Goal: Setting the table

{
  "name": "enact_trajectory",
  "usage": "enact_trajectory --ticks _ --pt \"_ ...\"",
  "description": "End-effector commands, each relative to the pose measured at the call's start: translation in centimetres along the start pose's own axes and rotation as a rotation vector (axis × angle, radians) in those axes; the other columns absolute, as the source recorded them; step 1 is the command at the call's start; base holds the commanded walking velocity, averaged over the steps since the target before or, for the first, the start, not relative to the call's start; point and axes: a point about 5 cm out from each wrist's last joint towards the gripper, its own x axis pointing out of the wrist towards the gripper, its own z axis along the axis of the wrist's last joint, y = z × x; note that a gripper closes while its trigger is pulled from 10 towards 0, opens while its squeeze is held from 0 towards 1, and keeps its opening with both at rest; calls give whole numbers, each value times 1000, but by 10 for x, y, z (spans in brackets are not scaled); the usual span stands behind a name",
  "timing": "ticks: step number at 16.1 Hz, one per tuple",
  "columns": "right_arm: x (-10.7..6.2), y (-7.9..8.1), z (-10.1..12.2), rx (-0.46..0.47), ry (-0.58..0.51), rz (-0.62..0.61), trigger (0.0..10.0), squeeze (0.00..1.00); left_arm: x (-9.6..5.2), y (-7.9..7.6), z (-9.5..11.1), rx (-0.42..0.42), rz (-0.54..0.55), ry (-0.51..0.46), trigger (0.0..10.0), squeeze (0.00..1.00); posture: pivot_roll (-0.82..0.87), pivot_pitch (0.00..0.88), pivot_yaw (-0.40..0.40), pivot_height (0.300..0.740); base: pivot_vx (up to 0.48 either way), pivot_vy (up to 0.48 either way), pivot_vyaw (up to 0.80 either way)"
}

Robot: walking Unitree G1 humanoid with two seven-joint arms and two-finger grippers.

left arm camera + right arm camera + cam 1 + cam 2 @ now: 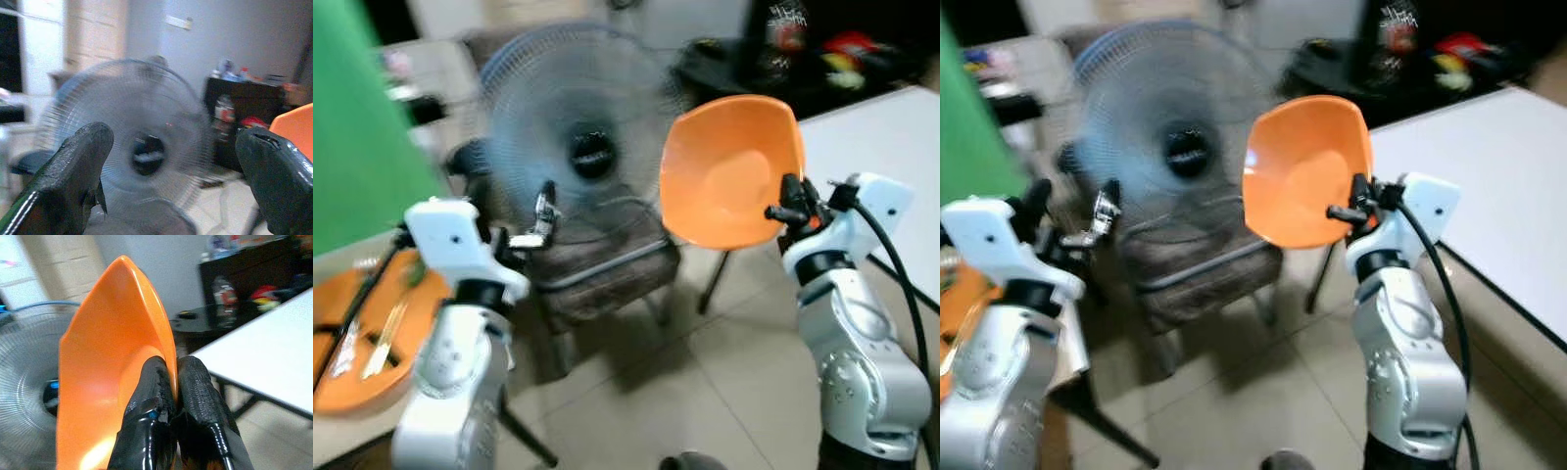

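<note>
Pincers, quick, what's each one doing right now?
Left pincer: open, holding nothing.
Right pincer: closed on the rim of the orange bowl.

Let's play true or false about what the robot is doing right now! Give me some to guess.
1. The right tool pinches an orange bowl by its rim. True.
2. The left tool holds a spoon. False: it is open and holds nothing.
3. A fan stands ahead of the robot. True.
4. The bowl sits on the white table. False: it is held up in the air.
5. An orange tray lies at the robot's left. True.
</note>
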Motion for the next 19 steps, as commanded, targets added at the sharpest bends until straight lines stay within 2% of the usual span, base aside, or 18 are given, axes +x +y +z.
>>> enact_trajectory --ticks 1,3,4,5,6,9,10,11,14,16,19 --pt "-1 6 3 13 -11 27 10000 0 -2 8 0 43 52 -14 10000 0 20 0 7 740 0 0 -800" --pt "-3 7 3 16 -1 43 10000 0 -1 14 -1 76 74 -4 10000 0 15 0 17 740 0 0 -800" --pt "-4 7 4 17 -1 48 10000 0 0 16 -6 98 51 55 10000 0 15 0 20 740 0 0 -800" --pt "-4 3 6 6 -25 -1 10000 0 1 17 -5 137 -14 58 10000 0 12 0 22 740 0 0 -800" --pt "-4 4 6 18 -20 6 10000 0 3 15 -1 167 -75 37 10000 0 13 0 35 740 0 0 -800" --pt "-2 -2 1 2 9 -24 10000 0 7 13 -2 177 -87 33 10000 0 17 0 30 740 0 0 -800" --pt "-2 -2 0 54 42 -16 10000 0 5 13 -2 179 -81 53 10000 0 17 0 33 740 0 0 -800" --pt "-2 -1 0 53 52 24 10000 0 2 12 -4 159 -89 73 10000 0 23 0 26 740 0 0 -800" --pt "2 4 -1 7 69 66 10000 0 -1 11 -13 185 -115 122 10000 0 12 0 21 740 0 0 -800" --pt "4 4 -7 -23 99 69 10000 0 1 11 -18 180 -91 146 10000 0 3 0 10 740 0 0 -800" --pt "2 8 -9 -59 114 100 10000 0 2 21 -21 193 -72 167 10000 0 -4 0 9 740 324 0 -181"
